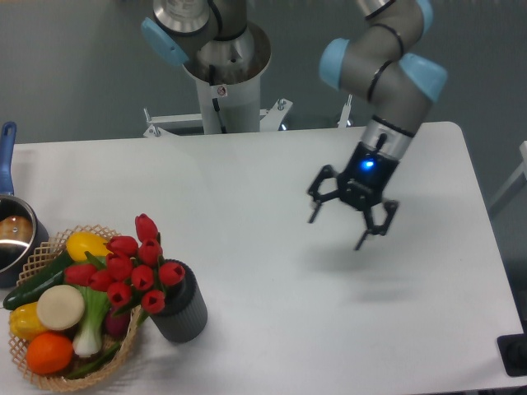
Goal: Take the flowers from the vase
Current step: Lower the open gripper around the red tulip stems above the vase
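Observation:
The flowers [132, 267], a bunch of red tulip buds with short green stems, stand in the vase [183, 310], a short dark grey-black cylinder at the front left of the white table. The buds lean left over the wicker basket. My gripper [338, 231] hangs above the table's middle right, well to the right of the vase and further back. Its fingers are spread open and hold nothing.
A wicker basket [37, 255] with vegetables and fruit sits at the front left corner, touching the vase. A steel pot with a blue handle [10, 230] is at the left edge. The arm's base [222, 74] stands behind the table.

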Robot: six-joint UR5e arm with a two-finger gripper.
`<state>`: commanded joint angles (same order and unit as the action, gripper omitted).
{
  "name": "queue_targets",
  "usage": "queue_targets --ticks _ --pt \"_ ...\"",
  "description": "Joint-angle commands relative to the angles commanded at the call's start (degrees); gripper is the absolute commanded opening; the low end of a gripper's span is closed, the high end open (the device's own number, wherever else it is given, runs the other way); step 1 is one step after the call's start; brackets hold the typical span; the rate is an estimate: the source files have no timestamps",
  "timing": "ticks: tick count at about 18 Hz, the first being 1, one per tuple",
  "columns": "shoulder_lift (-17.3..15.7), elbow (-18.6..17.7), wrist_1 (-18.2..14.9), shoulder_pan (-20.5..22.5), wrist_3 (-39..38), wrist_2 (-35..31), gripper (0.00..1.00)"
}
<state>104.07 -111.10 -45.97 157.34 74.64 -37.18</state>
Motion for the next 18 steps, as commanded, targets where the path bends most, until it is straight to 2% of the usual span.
queue_targets --ticks 3,6,9,16,18 --pt "-2.5 -0.2 0.0 -4.1 -3.7 3.9 1.00" --pt "-2.9 -0.1 0.0 -7.3 -4.6 4.7 1.00" --pt "-2.9 0.0 0.0 -9.1 -4.6 8.4 1.00" --pt "0.0 1.1 1.7 -13.8 -4.6 9.2 1.00" --pt "1.7 2.6 1.7 -15.1 -4.7 9.2 1.00"
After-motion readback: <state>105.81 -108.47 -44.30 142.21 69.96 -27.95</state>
